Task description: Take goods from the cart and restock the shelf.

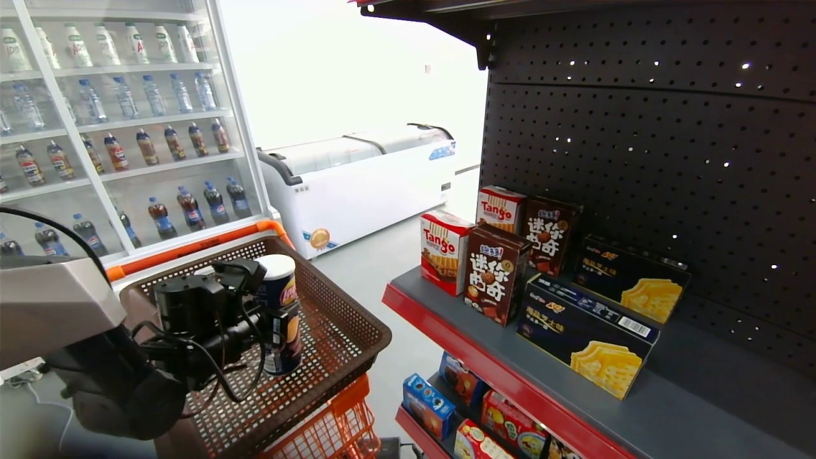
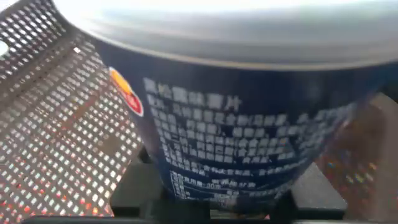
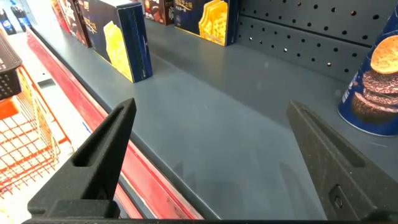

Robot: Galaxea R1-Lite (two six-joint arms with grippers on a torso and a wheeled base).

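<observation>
A dark blue chip can with a white lid stands upright inside the brown cart basket. My left gripper is shut on its side. In the left wrist view the can sits close up between the black fingers, over the basket's mesh floor. My right gripper hangs open with nothing between its fingers, just above a bare stretch of the grey shelf board. That shelf has a red front edge.
Red-and-white boxes, brown boxes and dark blue boxes stand on the shelf's left part. A blue can stands near the pegboard back wall. An orange lower basket hangs under the cart. A drinks fridge and chest freezer stand behind.
</observation>
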